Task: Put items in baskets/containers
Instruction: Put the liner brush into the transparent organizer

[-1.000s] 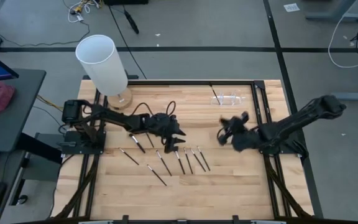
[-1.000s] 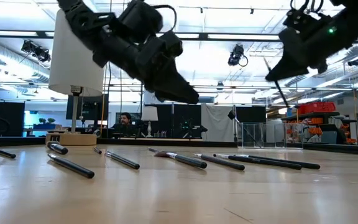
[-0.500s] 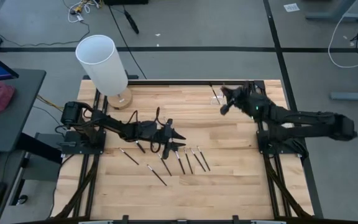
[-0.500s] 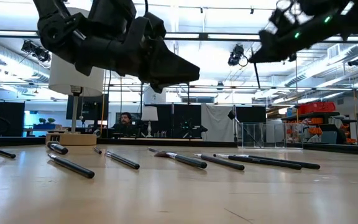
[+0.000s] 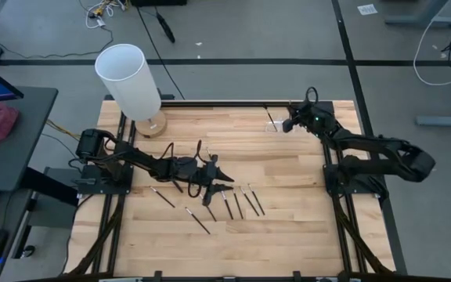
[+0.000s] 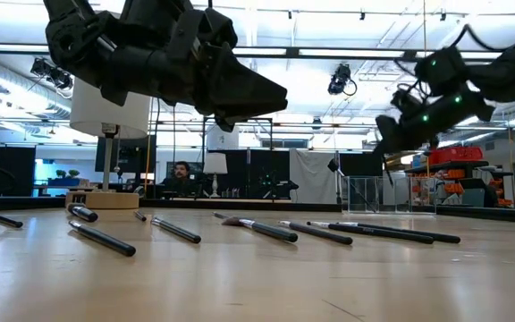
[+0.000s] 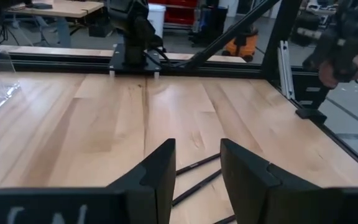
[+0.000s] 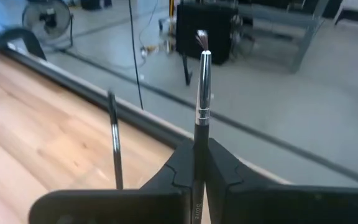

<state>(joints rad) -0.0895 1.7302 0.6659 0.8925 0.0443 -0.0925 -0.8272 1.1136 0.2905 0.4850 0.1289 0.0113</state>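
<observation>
Several thin dark brushes (image 5: 237, 201) lie side by side on the wooden table (image 5: 288, 227); the low view shows them as a row (image 6: 329, 233). My left gripper (image 5: 216, 177) hovers open well above this row, and three brushes (image 7: 197, 177) show past its fingers. At the far right stands the clear holder (image 5: 275, 122), also in the low view (image 6: 365, 192). My right gripper (image 5: 288, 124) is beside it, shut on one brush (image 8: 201, 93). Another dark brush (image 8: 114, 140) stands upright close by. My right gripper pinches the brush's dark handle (image 8: 199, 152) between its two fingers, below the silver ferrule. The fingers come nearly level from the table's right side and lie across the brush. The brush stands upright, bristles (image 8: 201, 38) up, clear of the table. Whether its lower end is in the holder I cannot tell.
A tall white cylinder on a round wooden base (image 5: 129, 78) stands at the far left corner. A black frame rail (image 5: 225, 102) runs along the table's far edge. Bare wood lies in the middle and near the front edge. A person (image 6: 180, 173) sits far behind the table.
My right gripper has swung from the table's middle toward the far edge and come to the clear holder, carrying its brush upright and sinking a little. My left gripper has tipped from slanting down to nearly level above the row of brushes.
</observation>
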